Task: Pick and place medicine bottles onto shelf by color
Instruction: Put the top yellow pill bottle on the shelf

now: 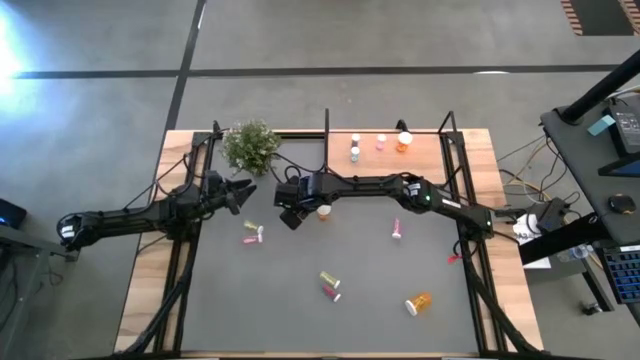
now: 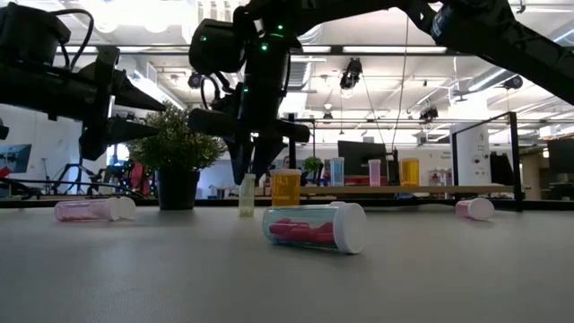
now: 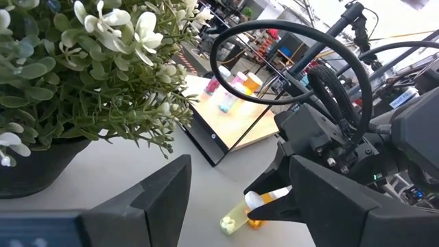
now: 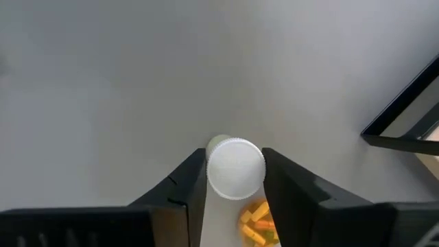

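Here your right tool hangs straight above a slim yellow-green bottle standing upright on the worktop, just short of the shelf. Its fingers are clenched on the white cap. The left tool waits half-open beside the plant.

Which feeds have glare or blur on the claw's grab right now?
High view: window glare washes out the top left corner, away from the right claw. Low view: bright ceiling lights leave that claw a silhouette. Right wrist view: the white cap between its fingers looks soft-edged, the table evenly lit.
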